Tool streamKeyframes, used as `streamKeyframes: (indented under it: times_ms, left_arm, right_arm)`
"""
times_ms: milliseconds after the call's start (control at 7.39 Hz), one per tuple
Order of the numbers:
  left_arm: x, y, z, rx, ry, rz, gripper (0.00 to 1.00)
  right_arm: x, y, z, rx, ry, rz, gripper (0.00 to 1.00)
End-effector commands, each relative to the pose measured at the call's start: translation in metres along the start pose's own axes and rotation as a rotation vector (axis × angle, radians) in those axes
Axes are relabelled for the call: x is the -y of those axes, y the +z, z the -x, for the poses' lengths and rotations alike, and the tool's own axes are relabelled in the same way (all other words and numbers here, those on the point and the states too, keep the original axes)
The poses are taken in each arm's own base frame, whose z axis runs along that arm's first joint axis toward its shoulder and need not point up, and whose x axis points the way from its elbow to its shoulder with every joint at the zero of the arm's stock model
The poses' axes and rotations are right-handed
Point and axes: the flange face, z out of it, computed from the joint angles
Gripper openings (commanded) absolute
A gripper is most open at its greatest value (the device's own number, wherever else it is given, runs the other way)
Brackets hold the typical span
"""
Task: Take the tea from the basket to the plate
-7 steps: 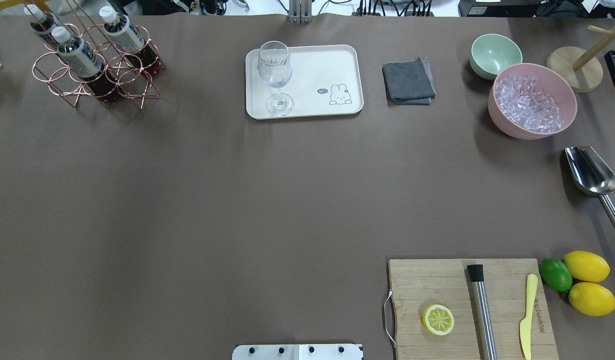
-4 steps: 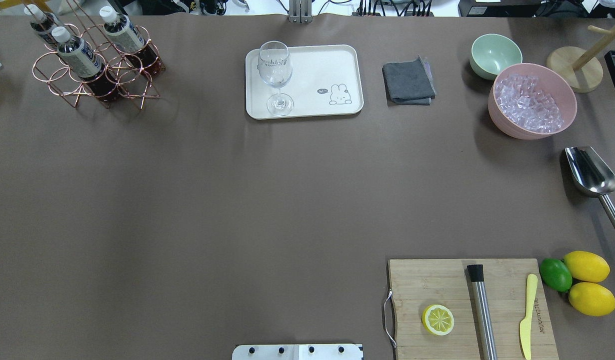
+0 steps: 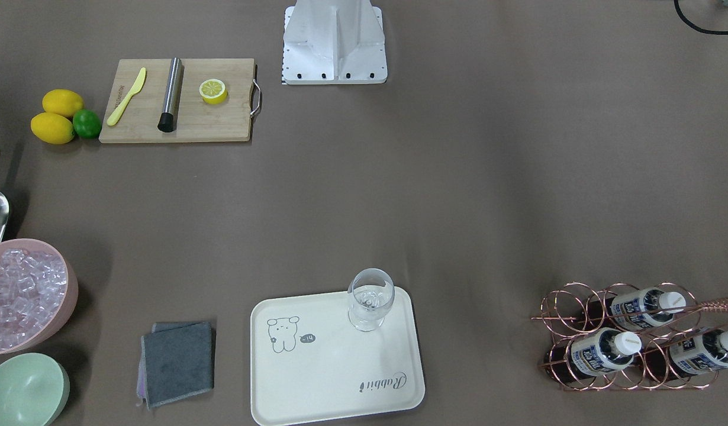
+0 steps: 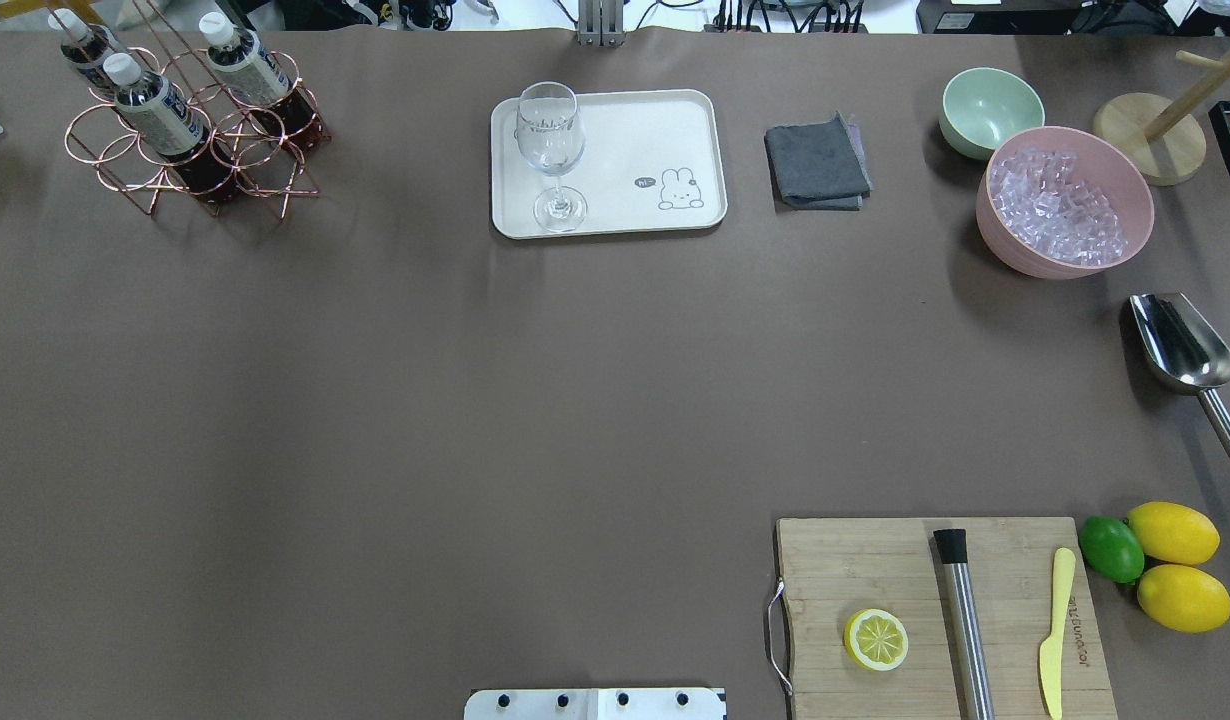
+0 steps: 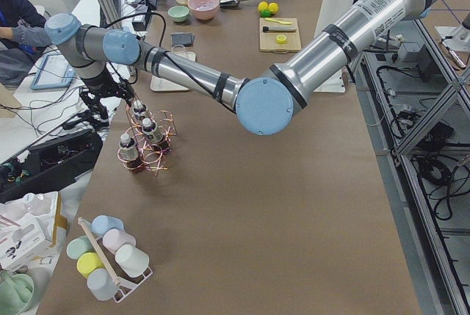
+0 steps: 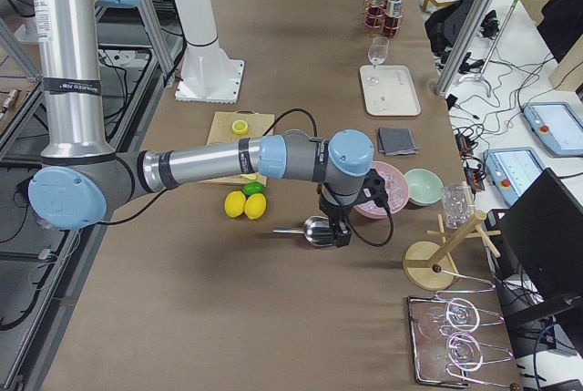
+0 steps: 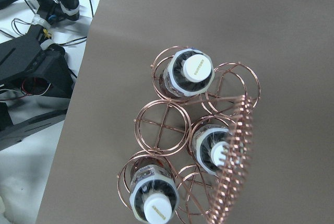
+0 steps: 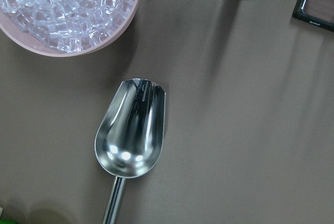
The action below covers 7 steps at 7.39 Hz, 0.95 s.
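Three tea bottles (image 4: 160, 110) (image 3: 601, 352) (image 7: 188, 72) with white caps stand in the copper wire basket (image 4: 105, 150) (image 3: 568, 307) (image 7: 164, 127) at the table's far left corner. The cream plate (image 4: 635, 130) (image 3: 328, 378) lies at the far middle and holds a wine glass (image 4: 550, 140). In the exterior left view my left gripper (image 5: 101, 102) hangs over the basket; it is open. My right gripper (image 6: 339, 227) hovers over the metal scoop (image 8: 130, 135); it is open too. No fingers show in the wrist views.
A pink bowl of ice (image 4: 1005, 240), a green bowl (image 4: 990, 110), a grey cloth (image 4: 817, 165) and a wooden stand (image 4: 1150, 140) sit at the far right. A cutting board (image 4: 835, 570) with a lemon half, muddler and knife lies near right, beside lemons (image 4: 1175, 565).
The basket with its bottles has not shifted between the earliest frame and now. Nothing else on the table has moved.
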Motion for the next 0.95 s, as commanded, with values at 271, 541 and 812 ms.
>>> streamKeyframes:
  times_ms: [271,541,812]
  left_arm:
    - [0.070,0.033,-0.015,-0.025,0.056,0.012,0.94]
    - [0.064,0.038,-0.035,-0.002,0.105,0.017,0.94]
    - [0.047,0.041,-0.051,0.015,0.172,0.031,0.94]
  right_arm:
    - [0.000,0.000,0.000,0.000,-0.001,-0.001,1.00]
    - [0.000,0.000,0.000,0.000,-0.001,-0.001,1.00]
    - [0.000,0.001,-0.001,0.000,0.001,0.001,1.00]
